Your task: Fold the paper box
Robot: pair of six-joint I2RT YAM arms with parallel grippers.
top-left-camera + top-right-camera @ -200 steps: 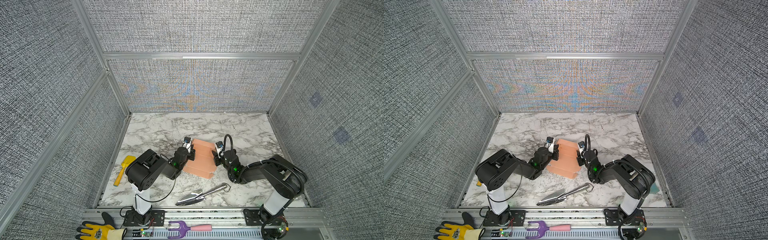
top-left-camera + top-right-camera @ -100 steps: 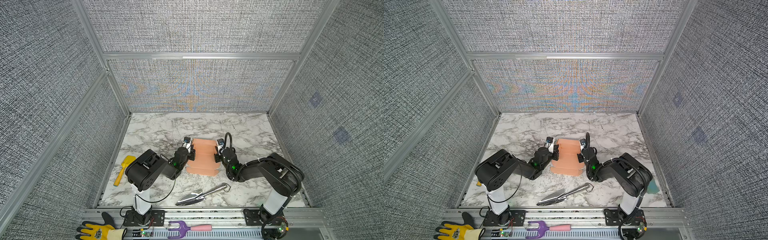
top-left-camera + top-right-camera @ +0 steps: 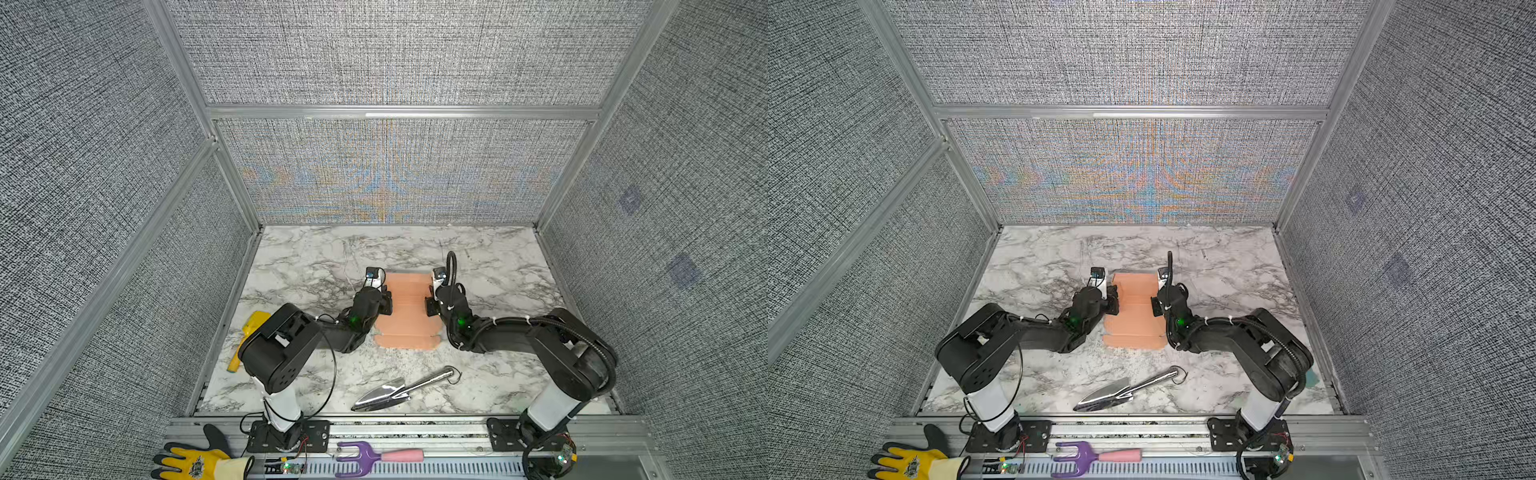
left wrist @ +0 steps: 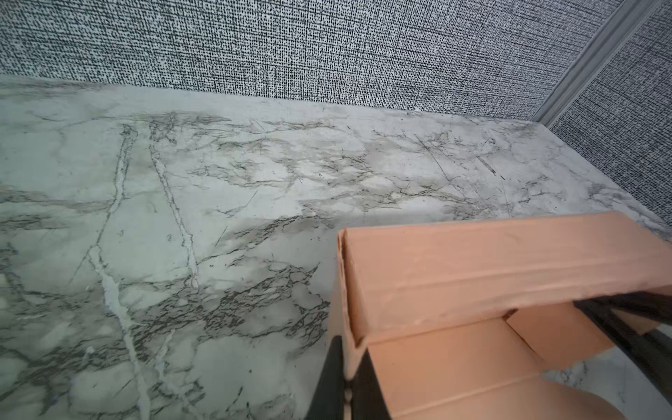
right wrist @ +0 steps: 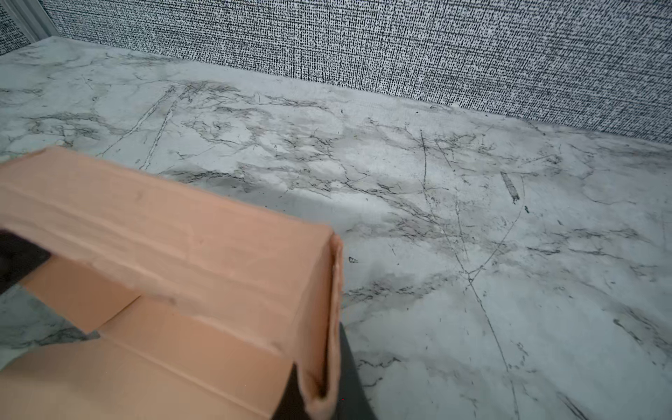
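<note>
The paper box (image 3: pixel 407 307) (image 3: pixel 1136 309) is a salmon-pink creased cardboard sheet lying mid-table between my two arms, its far panel folded up. My left gripper (image 3: pixel 385 300) (image 3: pixel 1113 301) is shut on the box's left side wall; in the left wrist view the black fingers (image 4: pixel 329 378) pinch the doubled cardboard wall (image 4: pixel 343 327). My right gripper (image 3: pixel 430 303) (image 3: pixel 1156 305) is shut on the right side wall; in the right wrist view its fingers (image 5: pixel 349 374) clamp the folded edge (image 5: pixel 329 327). The box's near flap lies flat on the table.
A metal trowel (image 3: pixel 405 386) (image 3: pixel 1127 388) lies on the marble near the front. A yellow tool (image 3: pixel 249 336) sits by the left wall behind my left arm. A glove (image 3: pixel 195 461) and purple fork (image 3: pixel 365 457) rest on the front rail. Walls enclose three sides.
My right gripper has closed onto the box's right side wall. The box has turned from a skewed pose to square between the two grippers. The left gripper has kept its grip.
</note>
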